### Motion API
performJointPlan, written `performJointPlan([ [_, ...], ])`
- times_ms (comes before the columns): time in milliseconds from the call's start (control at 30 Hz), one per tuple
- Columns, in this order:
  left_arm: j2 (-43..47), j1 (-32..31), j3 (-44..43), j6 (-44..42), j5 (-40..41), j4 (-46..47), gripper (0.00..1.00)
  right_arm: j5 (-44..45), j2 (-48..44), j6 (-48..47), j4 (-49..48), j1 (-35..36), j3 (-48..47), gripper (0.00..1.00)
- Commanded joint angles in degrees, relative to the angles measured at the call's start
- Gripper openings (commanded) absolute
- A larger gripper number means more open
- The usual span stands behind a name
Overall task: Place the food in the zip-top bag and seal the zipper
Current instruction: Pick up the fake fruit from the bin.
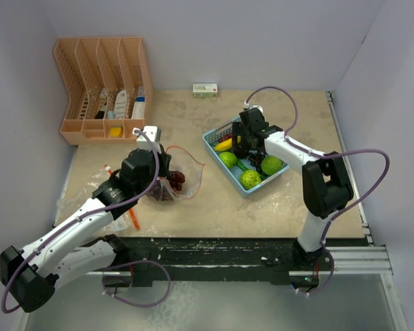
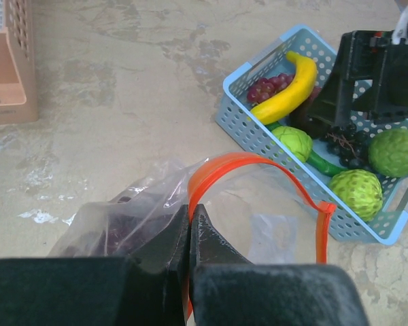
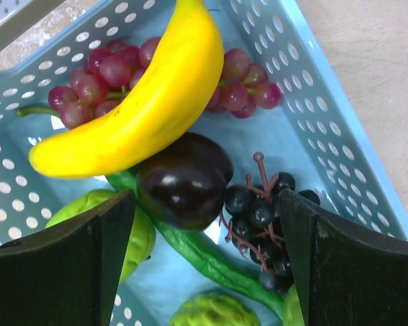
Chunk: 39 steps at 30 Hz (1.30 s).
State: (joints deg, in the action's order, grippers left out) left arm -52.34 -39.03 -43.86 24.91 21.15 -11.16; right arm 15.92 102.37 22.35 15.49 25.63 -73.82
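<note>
Black fingers (image 2: 214,241) of the left gripper (image 2: 190,221) are clenched on the orange-red zipper rim (image 2: 239,160) of the zip-top bag (image 2: 258,217), propping its mouth open a little left of the worktop's (image 1: 214,207) middle, a dark purple piece (image 1: 176,181) inside. The right gripper (image 3: 207,210) hangs with jaws spread wide and empty over the light-blue basket (image 3: 340,109) toward the right edge, straddling a dark aubergine (image 3: 183,180) that lies beside the banana (image 3: 143,102) and black grapes (image 3: 258,217). Loading seems partly done, most food being in the basket: next the right jaws should drop, close on one piece alone, and carry it to the bag's mouth.
</note>
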Motion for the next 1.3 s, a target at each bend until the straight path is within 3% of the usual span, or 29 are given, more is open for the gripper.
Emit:
performJointPlan([
  [0, 0.15, 0.27, -0.70, -0.24, -2.01, 4.94, 0.00, 0.67, 2.24, -1.51, -3.94, -0.34, -4.51, 0.87],
  [500, -0.34, 0.30, 0.61, 0.14, -3.29, 5.62, 0.00, -1.41, 8.64, 0.17, -6.02, -0.66, -3.90, 0.79],
  [600, -0.28, 0.29, 0.54, 0.21, -3.35, 5.32, 0.00, -1.76, 9.49, -0.27, -7.00, -0.67, -4.02, 0.68],
  [667, 0.09, 0.33, 0.61, 0.31, -3.16, 5.00, 0.00, -1.77, 9.90, -0.33, -6.94, -0.67, -4.61, 0.50],
  [733, 0.21, 0.27, 0.61, 0.46, -2.85, 4.55, 0.00, -1.93, 9.62, -0.46, -6.28, -0.67, -4.98, 0.39],
  [867, 0.26, 0.30, 0.61, 0.49, -2.22, 3.75, 0.00, -1.76, 4.69, -0.25, -4.55, -0.67, -4.32, 0.32],
  [1000, -0.03, 0.32, 0.61, 0.33, -1.65, 3.19, 0.00, -1.42, -3.90, -1.33, -4.55, -0.67, -2.69, 0.31],
  [1267, -1.74, 0.30, 0.62, 1.15, -0.15, 3.44, 0.00, -18.49, -19.18, -2.54, -8.29, 1.16, 3.76, 0.25],
])
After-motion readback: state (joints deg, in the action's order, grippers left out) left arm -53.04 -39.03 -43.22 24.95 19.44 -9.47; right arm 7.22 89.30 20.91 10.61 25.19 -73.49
